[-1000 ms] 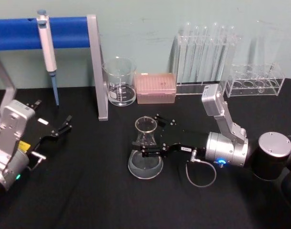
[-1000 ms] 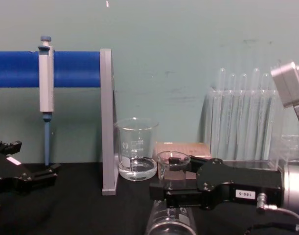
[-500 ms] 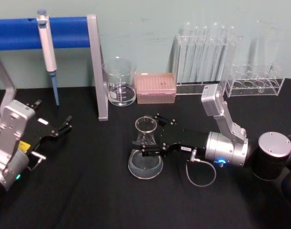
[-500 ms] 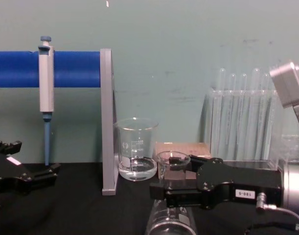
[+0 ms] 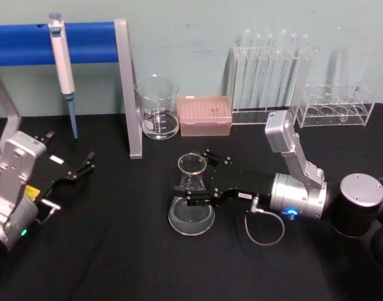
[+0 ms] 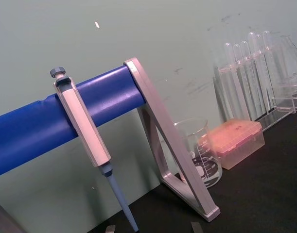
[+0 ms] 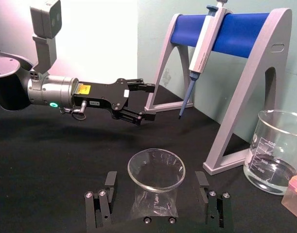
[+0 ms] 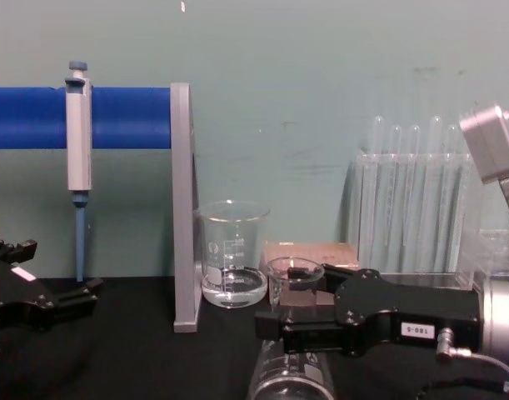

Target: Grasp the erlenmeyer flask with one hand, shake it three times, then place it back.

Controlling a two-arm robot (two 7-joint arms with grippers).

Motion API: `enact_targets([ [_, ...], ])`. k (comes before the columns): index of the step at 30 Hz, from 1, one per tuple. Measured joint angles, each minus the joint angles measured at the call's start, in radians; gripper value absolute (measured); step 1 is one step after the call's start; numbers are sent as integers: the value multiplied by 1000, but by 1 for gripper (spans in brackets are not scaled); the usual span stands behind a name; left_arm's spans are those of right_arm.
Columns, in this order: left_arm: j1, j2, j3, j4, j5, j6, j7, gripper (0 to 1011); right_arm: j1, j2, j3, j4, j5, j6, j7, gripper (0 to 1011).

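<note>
Right gripper (image 5: 192, 174) straddles the neck of the erlenmeyer flask (image 5: 191, 219), upright on the table (image 5: 116, 251); jaws apart. You close squarely under the flared rim, then lift. Left gripper (image 5: 84, 166) parked left.

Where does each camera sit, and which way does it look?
Head view: up high, looking down on the black table; both arms, right claw open around the clear glass conical flask, left claw idle.
Chest view: lower, looking across the table; both claws at its sides.
Left wrist view: left arm, facing the blue-barred grey stand; two grey tips, probably its fingers.
Right wrist view: right arm, looking past its own fingers and the flask to the left arm.
Shared: head and right wrist both show the flask between the fingers.
</note>
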Motion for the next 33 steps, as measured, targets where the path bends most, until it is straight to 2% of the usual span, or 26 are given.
enact_targets([
  [7,0,0,0,0,0,0,0,1001,0,0,0,0,1,1,0,977],
  [13,0,0,0,0,0,0,0,1001,0,0,0,0,1,1,0,837],
  [14,0,0,0,0,0,0,0,1001,0,0,0,0,1,1,0,787],
  [17,0,0,0,0,0,0,0,1001,0,0,0,0,1,1,0,735],
  [18,0,0,0,0,0,0,0,1001,0,0,0,0,1,1,0,669],
  [21,0,0,0,0,0,0,0,1001,0,0,0,0,1,1,0,565],
  [24,0,0,0,0,0,0,0,1001,0,0,0,0,1,1,0,507],
  [25,0,0,0,0,0,0,0,1001,0,0,0,0,1,1,0,460],
  [33,0,0,0,0,0,0,0,1001,0,0,0,0,1,1,0,450],
])
